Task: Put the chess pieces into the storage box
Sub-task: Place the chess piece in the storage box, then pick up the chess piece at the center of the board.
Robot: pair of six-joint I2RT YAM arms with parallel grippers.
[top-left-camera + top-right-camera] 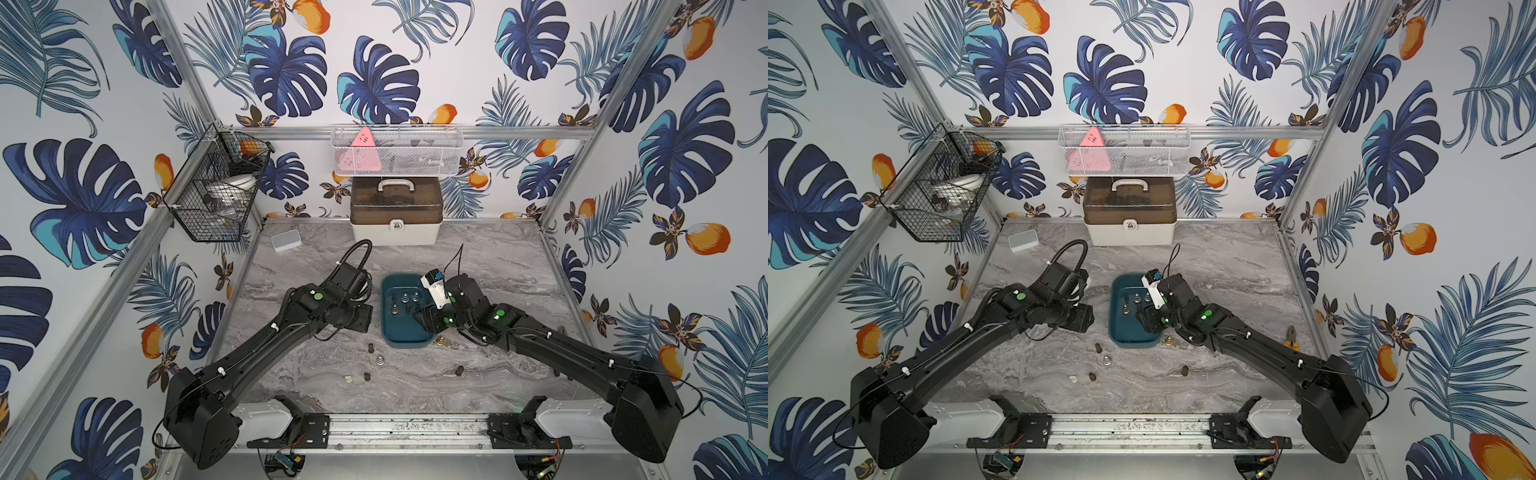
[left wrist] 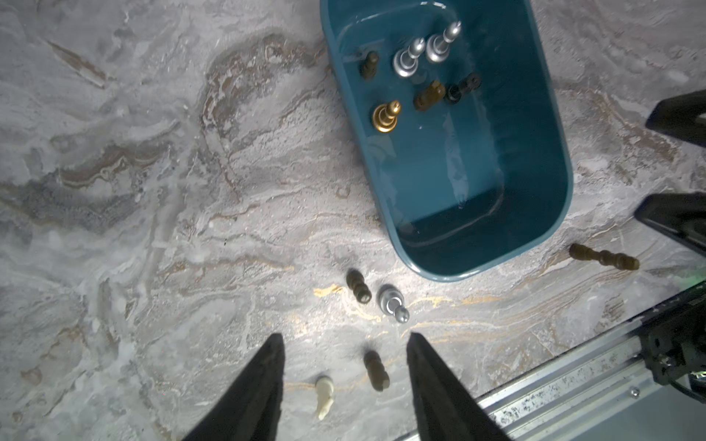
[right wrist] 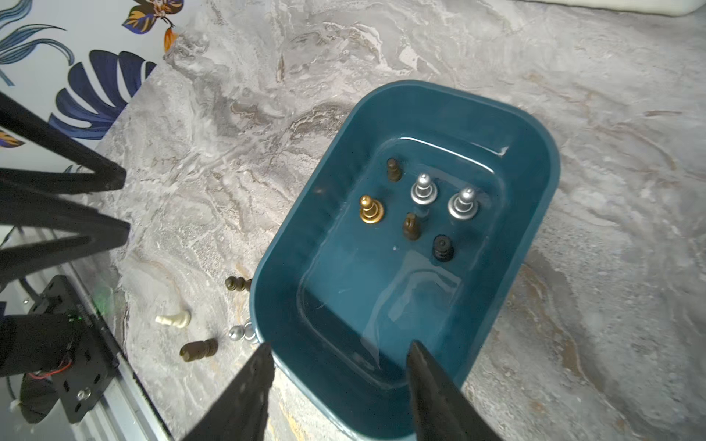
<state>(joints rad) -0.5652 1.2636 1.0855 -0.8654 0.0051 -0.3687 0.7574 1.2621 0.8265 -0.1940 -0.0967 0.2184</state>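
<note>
Jaws of the right gripper (image 3: 340, 345) stand apart with nothing between them, poised over the bare end of the storage box (image 3: 439, 110). I cannot make out any contact with its rim. At the box's other end six chess pieces (image 3: 423, 191) are gathered: two silver, one gold piece (image 3: 370, 210), two brown and a black piece (image 3: 443, 248).

The left gripper (image 2: 345, 336) is likewise open and empty, hanging above the table (image 2: 114, 229). A whitish piece (image 2: 324, 395) and a brown piece (image 2: 376, 370) lie on the marble below the gap between its fingers. Just past them, a second brown piece (image 2: 359, 286) and a silver piece (image 2: 393, 303) sit close together, near the box's short wall.

In both top views the box sits mid-frame between the two wrists. A small gold figure (image 1: 440, 341) rests at its lower right corner, partly tucked under the right arm. A lone brown piece (image 1: 459, 370) lies further toward the lower right. Yellow-handled pliers (image 1: 1292, 337) peek out behind the right arm.

The loose pieces occupy the strip between the box and the front rail (image 1: 407, 428). A white case (image 1: 395, 232) and a small flat box (image 1: 286, 240) stay near the back wall, well apart from both grippers.
</note>
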